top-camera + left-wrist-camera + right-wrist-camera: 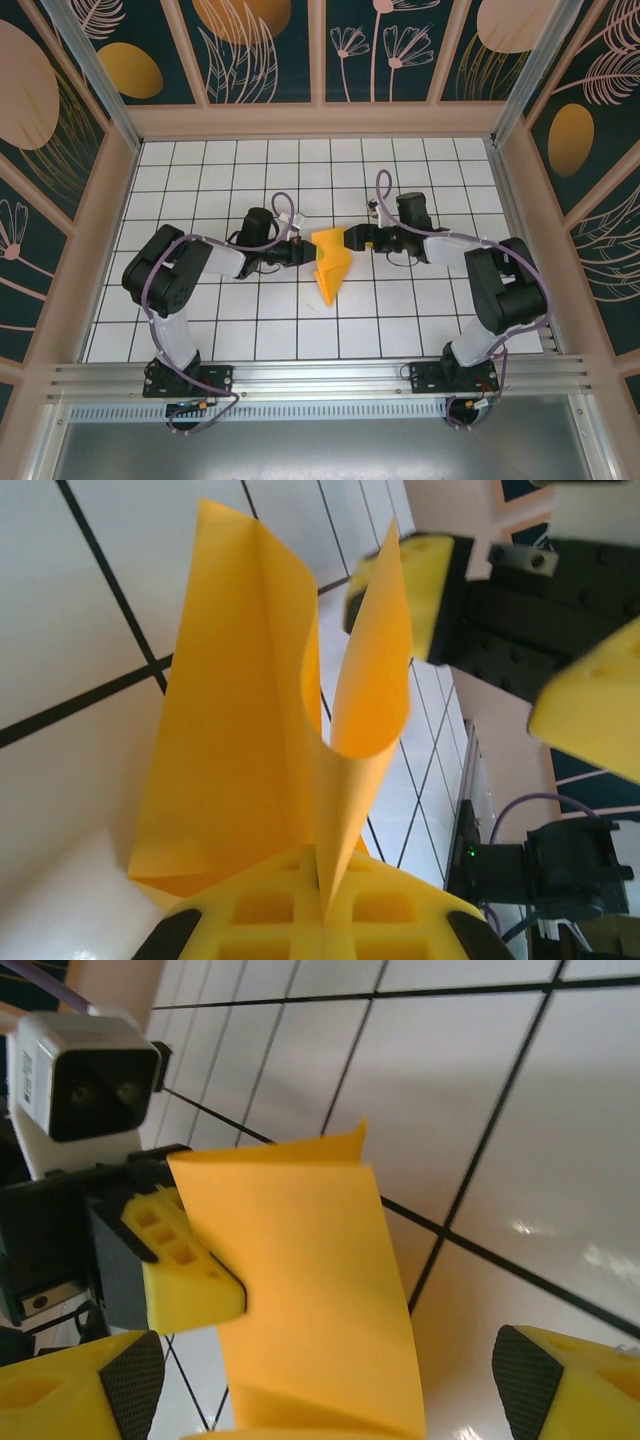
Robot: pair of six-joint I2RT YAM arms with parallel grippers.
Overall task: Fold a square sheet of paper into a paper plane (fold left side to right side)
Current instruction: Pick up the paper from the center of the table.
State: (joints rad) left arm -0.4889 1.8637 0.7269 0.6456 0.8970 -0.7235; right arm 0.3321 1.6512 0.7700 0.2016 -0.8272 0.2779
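Note:
The orange-yellow sheet of paper (332, 262) is folded and curled at the table's middle, with a pointed end toward the near side. My left gripper (305, 250) is shut on its left edge. In the left wrist view the yellow pads (325, 905) pinch a thin fold, and the sheet (240, 710) rises from them in two curling flaps. My right gripper (362, 238) stands open at the sheet's right edge. In the right wrist view its fingers (70, 1390) are wide apart with the sheet (310, 1290) between them, and neither visibly touches it.
White gridded table (420, 300) with wooden walls (310, 120) around it. The two grippers face each other closely: the right gripper's fingers (420, 580) show in the left wrist view, and the left one's finger (185, 1270) and camera (85, 1080) in the right wrist view.

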